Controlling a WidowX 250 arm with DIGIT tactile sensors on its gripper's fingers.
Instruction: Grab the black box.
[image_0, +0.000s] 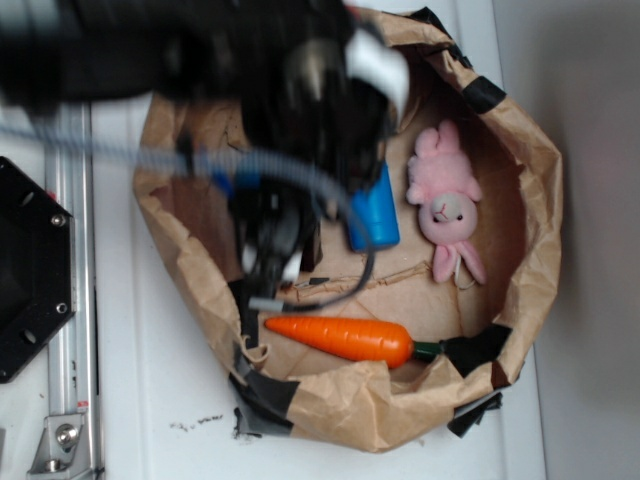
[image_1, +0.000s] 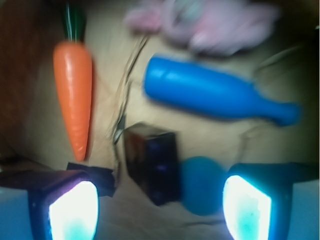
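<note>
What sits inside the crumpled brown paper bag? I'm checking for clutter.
Orange plastic carrot, pink plush bunny, blue plastic bottle, glossy black box, teal ball. In the exterior view, the arm hides box and ball.

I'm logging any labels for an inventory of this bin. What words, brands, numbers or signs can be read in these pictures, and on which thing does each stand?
None can be read.
black box: glossy faces, no print visible; the view is blurred.
blue bottle: plain, no label showing.
carrot, pink bunny, paper bag: no text.
black hexagonal plate: only screws, no markings visible.
</note>
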